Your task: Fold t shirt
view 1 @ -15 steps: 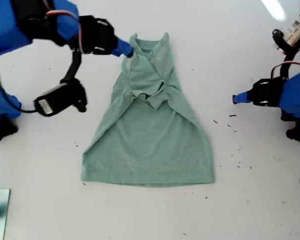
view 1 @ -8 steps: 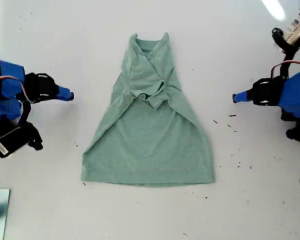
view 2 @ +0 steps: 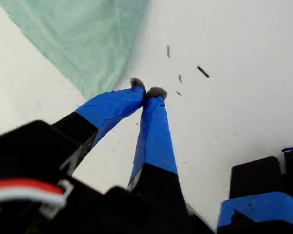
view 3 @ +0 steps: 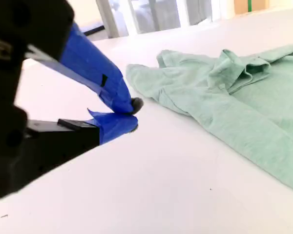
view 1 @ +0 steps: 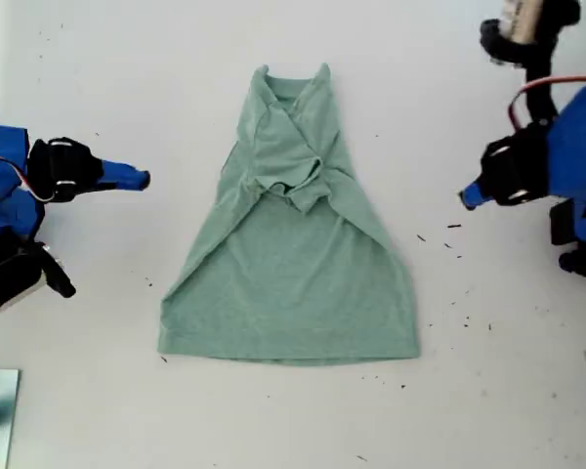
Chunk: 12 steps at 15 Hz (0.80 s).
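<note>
The t shirt (view 1: 288, 239) lies flat on the white table (view 1: 488, 391), both sleeves folded onto its chest. My first gripper (view 2: 147, 90) has its jaws closed on nothing, the shirt edge just ahead of them. My second gripper (view 3: 133, 113) is closed and empty too, with the shirt near its tips, apart.

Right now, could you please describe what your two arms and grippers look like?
Both arms are built of blue shells and black motor blocks. My first gripper has two long tapered fingers wrapped in blue tape, with small dark pads at the tips. A red cable runs by its black body. My second gripper looks the same: blue-taped, pointed, on a black body.
</note>
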Each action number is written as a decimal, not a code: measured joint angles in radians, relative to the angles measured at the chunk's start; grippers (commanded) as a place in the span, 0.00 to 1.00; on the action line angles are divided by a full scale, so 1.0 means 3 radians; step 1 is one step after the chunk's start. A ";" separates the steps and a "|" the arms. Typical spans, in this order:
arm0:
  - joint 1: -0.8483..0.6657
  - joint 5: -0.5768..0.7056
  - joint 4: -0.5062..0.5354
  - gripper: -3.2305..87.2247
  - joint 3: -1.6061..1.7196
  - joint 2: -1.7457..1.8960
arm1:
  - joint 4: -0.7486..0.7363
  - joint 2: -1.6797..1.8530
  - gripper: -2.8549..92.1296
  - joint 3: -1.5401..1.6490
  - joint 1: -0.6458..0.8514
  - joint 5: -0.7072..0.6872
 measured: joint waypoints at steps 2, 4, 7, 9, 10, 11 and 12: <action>0.0000 0.0000 0.0000 0.03 0.0000 0.0000 | 0.0020 -0.0358 0.39 -0.0409 -0.0235 0.0107; 0.0000 0.0000 0.0000 0.03 0.0000 0.0000 | 0.0026 -0.0491 0.40 -0.0511 -0.0430 0.0317; 0.0010 0.0051 0.0000 0.03 0.0005 0.0000 | 0.0026 -0.0793 0.39 -0.0527 -0.0818 0.0803; 0.0015 0.0087 0.0000 0.03 0.0010 0.0000 | -0.0072 -0.1145 0.39 -0.0527 -0.1140 0.1222; 0.0015 0.0102 0.0000 0.03 0.0010 0.0000 | -0.0210 -0.1329 0.39 -0.0506 -0.1278 0.1396; 0.0015 0.0112 0.0000 0.03 0.0010 0.0000 | -0.0409 -0.1483 0.39 -0.0435 -0.1391 0.1560; 0.0015 0.0112 0.0000 0.03 0.0010 0.0000 | -0.0634 -0.1585 0.39 -0.0281 -0.1488 0.1708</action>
